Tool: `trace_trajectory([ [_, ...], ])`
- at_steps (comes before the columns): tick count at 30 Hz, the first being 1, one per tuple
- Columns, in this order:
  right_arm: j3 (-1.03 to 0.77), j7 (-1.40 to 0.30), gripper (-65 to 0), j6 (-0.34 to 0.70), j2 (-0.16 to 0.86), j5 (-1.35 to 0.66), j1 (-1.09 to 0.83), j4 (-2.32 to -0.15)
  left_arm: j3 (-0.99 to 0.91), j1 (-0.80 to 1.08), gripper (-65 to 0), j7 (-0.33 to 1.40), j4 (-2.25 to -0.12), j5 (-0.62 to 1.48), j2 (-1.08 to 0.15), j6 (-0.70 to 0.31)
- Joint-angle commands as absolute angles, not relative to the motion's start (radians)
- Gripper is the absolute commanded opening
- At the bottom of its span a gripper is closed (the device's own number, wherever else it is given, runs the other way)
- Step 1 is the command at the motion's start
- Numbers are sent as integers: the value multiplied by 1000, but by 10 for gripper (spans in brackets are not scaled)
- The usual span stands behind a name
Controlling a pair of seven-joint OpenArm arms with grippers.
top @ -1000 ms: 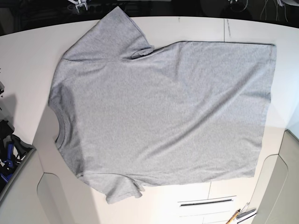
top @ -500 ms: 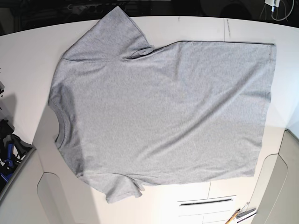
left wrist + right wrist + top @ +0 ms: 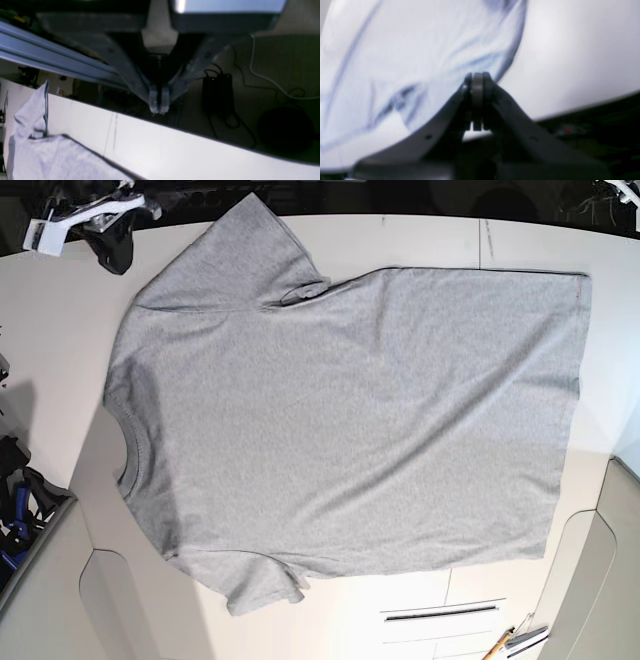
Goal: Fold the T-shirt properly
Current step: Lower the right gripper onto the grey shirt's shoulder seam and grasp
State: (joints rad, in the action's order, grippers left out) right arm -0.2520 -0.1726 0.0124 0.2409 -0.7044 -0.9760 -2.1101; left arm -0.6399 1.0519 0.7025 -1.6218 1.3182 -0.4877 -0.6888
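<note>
A: Any writing or brand to read on the T-shirt (image 3: 350, 430)?

B: None that shows. The side facing up is plain heather grey, with the ribbed collar (image 3: 128, 450) at the base view's left edge of the cloth. It lies spread flat on the white tabletop (image 3: 420, 240), one sleeve toward the far edge, the other toward the near edge, hem on the right.

A: What differs from half a second ago?

B: The shirt has not shifted; its outline and the small wrinkle at the far armpit match. The change is at the far left corner, where the right gripper (image 3: 105, 225) has come into the base view, dark with a white part, near the far sleeve but not touching it.

A: And its fingers?

B: In the right wrist view the right gripper (image 3: 477, 82) has its fingertips pressed together, nothing between them, hanging over the shirt's edge. The left gripper (image 3: 158, 105) is likewise closed tip to tip and empty, poised beyond the tabletop's far edge, above a dark floor with cables (image 3: 262, 75). The shirt's corner sits low at that view's left.
</note>
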Motion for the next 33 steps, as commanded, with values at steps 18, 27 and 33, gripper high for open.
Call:
trace_trajectory([
  [18, -378, -275, -255, 22, 41, -295, -667, -2098, -649, 881, -650, 768, -1631, 1336, -493, -698],
  [27, -379, -419, -256, -10, 30, -361, -657, -2080, -649, 878, -479, 768, -1631, 1354, -493, -698],
  [33, -386, -419, -256, 8, 14, -398, -648, -2010, -649, 828, -479, 813, -1631, 1353, -493, -698],
])
